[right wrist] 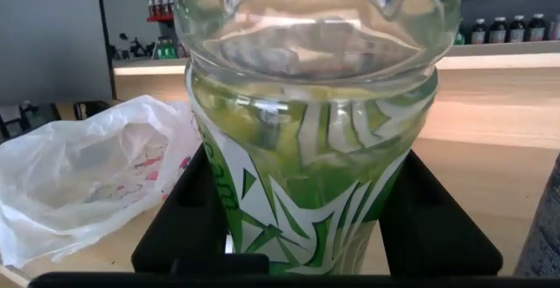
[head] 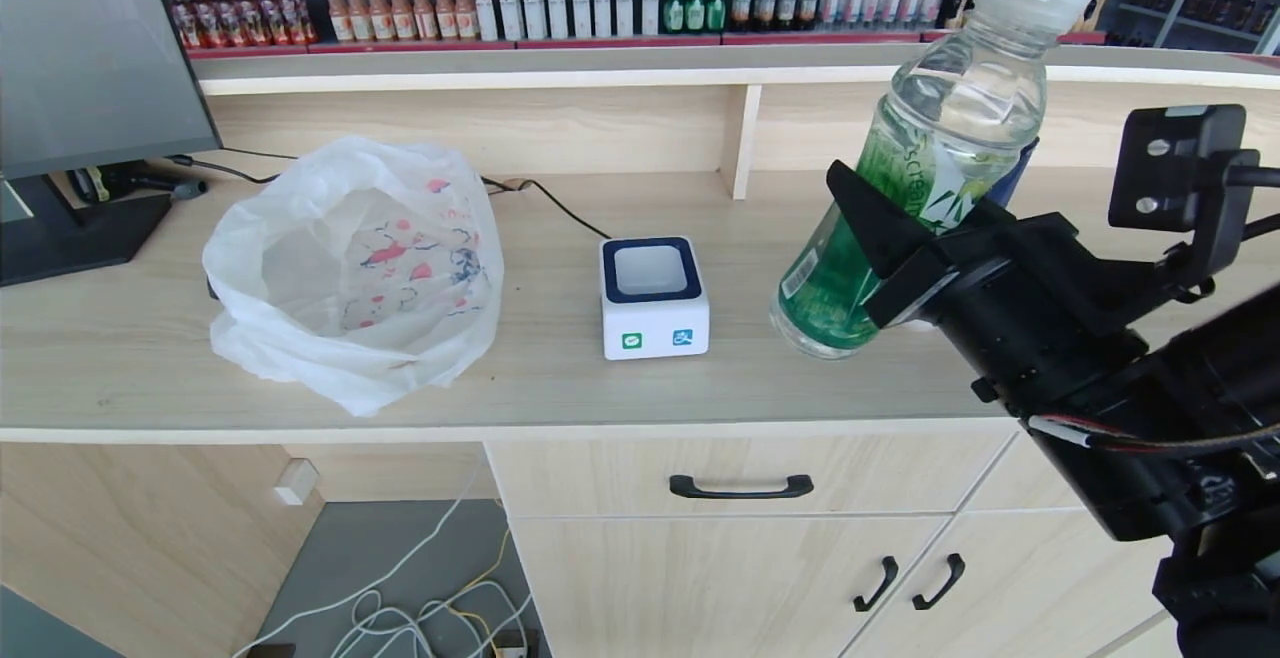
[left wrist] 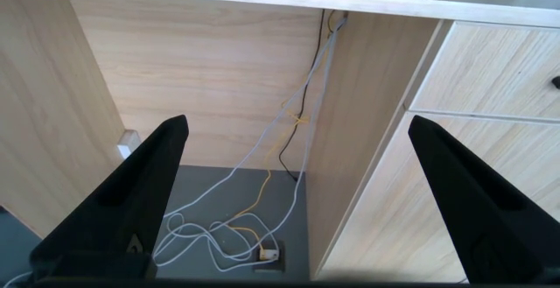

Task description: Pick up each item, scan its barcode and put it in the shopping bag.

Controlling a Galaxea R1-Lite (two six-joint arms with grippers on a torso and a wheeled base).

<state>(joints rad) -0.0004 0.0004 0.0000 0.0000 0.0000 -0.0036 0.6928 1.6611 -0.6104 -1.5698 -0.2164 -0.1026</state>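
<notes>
Holding a green-labelled bottle (head: 950, 128) in the right tool (head: 935, 208), fingers clamped on the labelled middle, one at each side. From the right wrist, seen gripped around the body (right wrist: 306, 148), with the label turned to the camera. Apparently lifted off the worktop (head: 560, 378) and leaned, cap up and toward the back, bottom down and toward the scanner (head: 653, 296). Hanging on the right of the scanner, near it but not over its window. Probably tilted so in order to bring a pale patch (head: 800, 283) low on the label, maybe the barcode, in front of the window; cannot tell if turned correctly for reading.

Judged as the scanning step: already picked up, not yet over the scanner, not yet in the bag (head: 350, 268). Left standing at the other side of the scanner, well apart from the bottle, with the mouth spread open upward, so ready to receive. To reach it, necessary to carry across the scanner first.

Keeping the left tool (left wrist: 293, 139) low, before the opening under the worktop and above loose cables (left wrist: 236, 235) on the floor, fingers wide apart with nothing between. Likely parked there to stay out of the way.

Careful with smooth round plastic and liquid inside: possible to slip or rotate in the grip. Better to lower gently into such thin film.
</notes>
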